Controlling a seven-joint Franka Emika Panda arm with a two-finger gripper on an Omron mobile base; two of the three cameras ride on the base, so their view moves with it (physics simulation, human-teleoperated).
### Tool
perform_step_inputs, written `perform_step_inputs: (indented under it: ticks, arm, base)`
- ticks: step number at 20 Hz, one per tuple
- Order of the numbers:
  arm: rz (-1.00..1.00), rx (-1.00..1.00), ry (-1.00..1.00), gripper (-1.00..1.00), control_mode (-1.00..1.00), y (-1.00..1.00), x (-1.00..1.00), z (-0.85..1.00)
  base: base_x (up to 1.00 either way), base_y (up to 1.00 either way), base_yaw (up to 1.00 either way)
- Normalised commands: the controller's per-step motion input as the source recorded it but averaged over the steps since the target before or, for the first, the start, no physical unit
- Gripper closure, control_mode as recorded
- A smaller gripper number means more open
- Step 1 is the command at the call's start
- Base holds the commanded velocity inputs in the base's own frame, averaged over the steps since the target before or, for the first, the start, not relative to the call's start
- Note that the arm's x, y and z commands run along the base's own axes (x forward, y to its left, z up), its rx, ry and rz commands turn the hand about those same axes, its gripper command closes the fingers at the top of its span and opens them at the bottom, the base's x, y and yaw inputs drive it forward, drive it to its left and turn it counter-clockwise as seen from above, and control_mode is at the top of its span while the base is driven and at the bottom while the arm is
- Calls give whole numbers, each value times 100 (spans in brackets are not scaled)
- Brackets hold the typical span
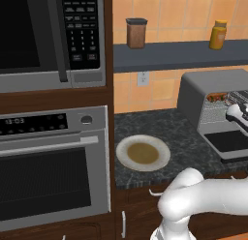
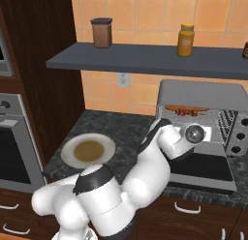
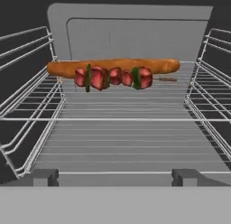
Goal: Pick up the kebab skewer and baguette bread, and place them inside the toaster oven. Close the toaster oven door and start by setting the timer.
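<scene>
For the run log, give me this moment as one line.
kebab skewer and baguette bread: on rack | toaster oven door: open | end effector: open, empty

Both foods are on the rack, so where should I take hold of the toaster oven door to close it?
Grip the toaster oven door at its outer front edge, coming from below and in front. It lies folded down flat, so that edge must swing upward. The open tool faces the rack.

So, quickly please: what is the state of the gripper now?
Gripper: open, jaws wide apart, holding nothing.
</scene>
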Motion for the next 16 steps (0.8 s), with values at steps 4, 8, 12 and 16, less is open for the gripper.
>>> perform_step_inputs:
  ticks: [4, 8, 12, 16]
  arm:
    - [1, 0, 0, -100, -100, -39, -87, 0]
    - [0, 7, 2, -100, -100, -31, -100, -36]
    - [0, 3, 1, -100, -100, -12, -100, -55]
    - [0, 0, 2, -100, -100, 0, -94, -49]
  base:
    - [0, 0, 0]
    - [0, 0, 0]
    - [0, 0, 0]
    - [0, 0, 0]
